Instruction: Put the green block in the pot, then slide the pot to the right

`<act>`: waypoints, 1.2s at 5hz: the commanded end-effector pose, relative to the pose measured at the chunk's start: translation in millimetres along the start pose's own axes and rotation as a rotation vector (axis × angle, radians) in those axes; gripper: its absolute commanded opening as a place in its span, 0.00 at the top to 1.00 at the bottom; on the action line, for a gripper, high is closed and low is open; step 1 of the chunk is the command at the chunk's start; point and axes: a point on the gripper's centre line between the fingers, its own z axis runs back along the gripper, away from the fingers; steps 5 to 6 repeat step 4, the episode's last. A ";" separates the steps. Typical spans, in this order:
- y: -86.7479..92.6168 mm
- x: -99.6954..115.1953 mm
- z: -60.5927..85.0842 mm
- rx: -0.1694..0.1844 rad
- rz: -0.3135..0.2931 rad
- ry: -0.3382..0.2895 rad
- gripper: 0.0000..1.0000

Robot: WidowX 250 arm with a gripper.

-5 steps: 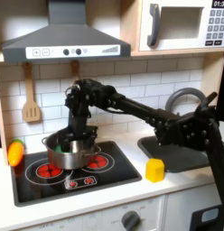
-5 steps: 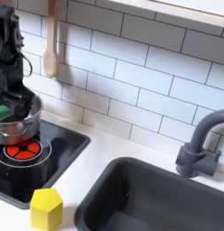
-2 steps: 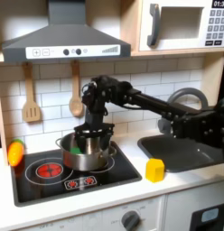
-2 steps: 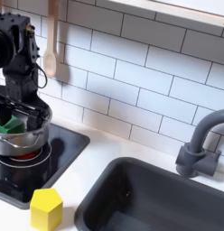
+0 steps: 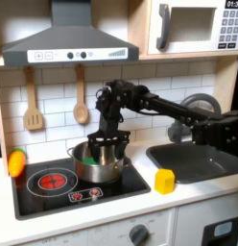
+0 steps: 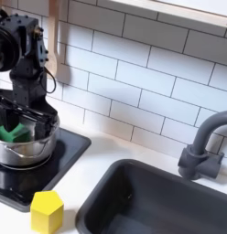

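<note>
Toy kitchen stovetop [image 5: 54, 197]. The pot [image 5: 97, 164] stands on the cooktop's right-hand part in the first exterior view, with the green block [image 6: 15, 132] lying inside it — seen in both exterior views. The gripper [image 5: 107, 140] reaches down into the pot over the green block. A yellow block [image 5: 165, 181] sits on the counter between cooktop and sink [image 5: 193, 161].

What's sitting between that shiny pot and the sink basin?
In the first exterior view, a yellow block sits on the white counter between the pot and the sink; the second exterior view shows the same.
</note>
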 end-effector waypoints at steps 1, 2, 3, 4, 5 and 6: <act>-14.7 -8.1 5.5 -0.013 -0.028 -0.005 0.00; -19.3 -12.4 7.8 -0.017 -0.040 -0.004 0.00; -17.9 -11.0 9.5 -0.013 -0.038 -0.012 0.00; -19.0 -10.7 9.6 -0.014 -0.041 -0.012 0.00; -19.0 -10.7 9.6 -0.014 -0.041 -0.012 0.00; -19.0 -10.7 9.6 -0.014 -0.041 -0.012 0.00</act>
